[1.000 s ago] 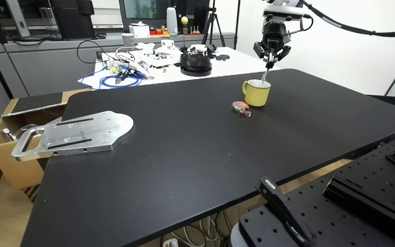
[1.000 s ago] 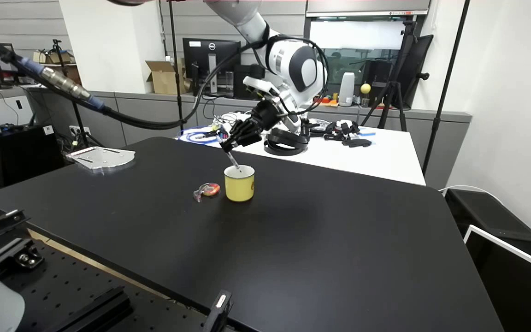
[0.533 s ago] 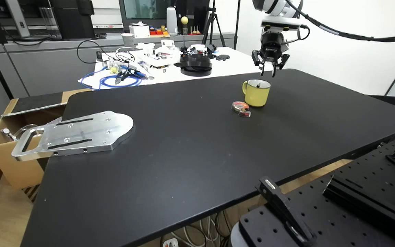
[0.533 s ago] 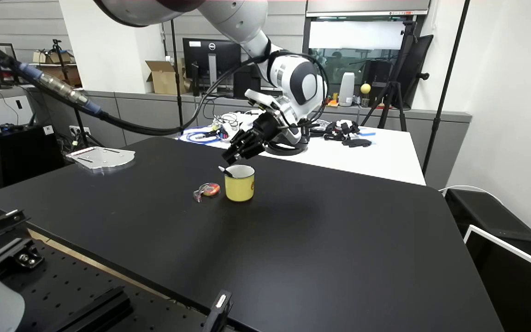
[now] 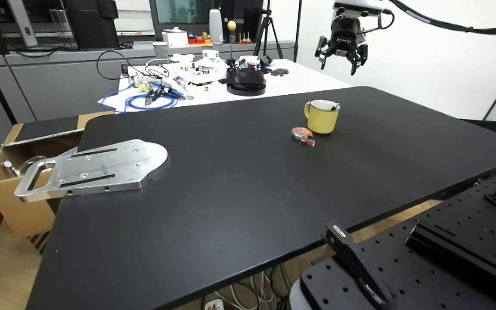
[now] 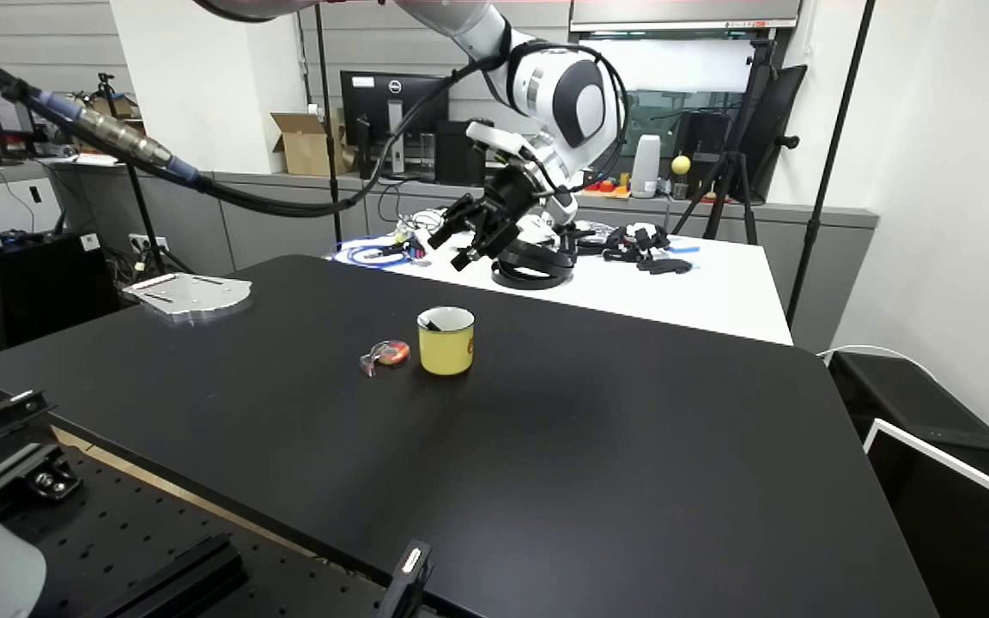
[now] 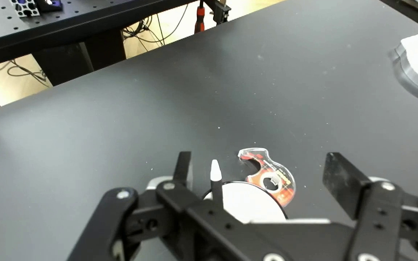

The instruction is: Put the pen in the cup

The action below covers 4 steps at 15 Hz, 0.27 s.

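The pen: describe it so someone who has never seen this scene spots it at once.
On the black table, in both exterior views, a yellow mug stands beside a tape dispenser. The pen leans in that mug, clearest in the wrist view. Unlike the rounded orange tape dispenser, it is a thin black stick with a white tip.

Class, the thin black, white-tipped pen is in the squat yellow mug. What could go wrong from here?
The open black two-fingered gripper hangs higher than the mug; lowered, it might snag the pen, whose tip shows past the rim in the wrist view, and topple the mug. A toppling mug might knock the red-and-clear plastic tape dispenser beside it.
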Tool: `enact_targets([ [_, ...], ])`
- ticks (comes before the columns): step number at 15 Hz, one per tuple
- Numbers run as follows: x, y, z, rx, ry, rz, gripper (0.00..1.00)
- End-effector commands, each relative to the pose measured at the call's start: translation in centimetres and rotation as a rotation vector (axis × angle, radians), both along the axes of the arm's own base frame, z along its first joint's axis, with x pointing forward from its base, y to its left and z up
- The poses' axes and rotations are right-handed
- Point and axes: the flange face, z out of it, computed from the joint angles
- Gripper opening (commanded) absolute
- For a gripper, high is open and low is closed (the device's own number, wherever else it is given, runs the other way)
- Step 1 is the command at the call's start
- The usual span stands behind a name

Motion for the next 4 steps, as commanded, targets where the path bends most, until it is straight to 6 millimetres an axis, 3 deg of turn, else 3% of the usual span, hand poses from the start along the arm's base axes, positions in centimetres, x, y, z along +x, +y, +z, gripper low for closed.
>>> enact_targets([
  [1, 0.03, -0.28, 0.59, 0.000, -0.009, -0.002, 1.00],
  [4, -0.01, -0.57, 0.92, 0.004, -0.015, -0.006, 1.00],
])
